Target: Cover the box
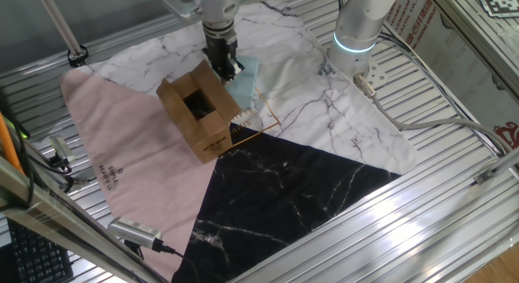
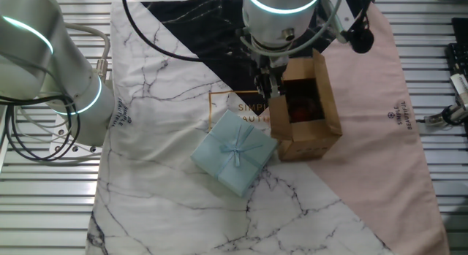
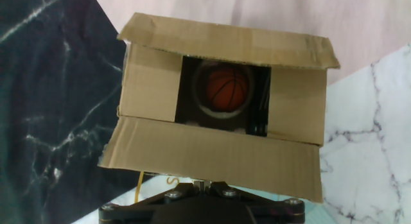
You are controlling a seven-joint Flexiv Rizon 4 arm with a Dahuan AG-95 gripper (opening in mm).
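One box (image 1: 200,113) sits on the bench, four flaps part-open, one orange ball (image 3: 227,90) inside. My hand (image 1: 226,64) hovers at its edge; grip width unclear.

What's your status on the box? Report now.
Gripper at the box rim, jaw state unclear. Box top open, flaps partly folded, orange ball inside. Pale blue gift box beside it, touching.

The cardboard box (image 3: 218,147) is plain brown, with an orange ball (image 3: 226,90) with black lines inside. The mat (image 1: 122,145) has pink, white-marble and black-marble parts. The gift box (image 2: 234,153) is pale blue.
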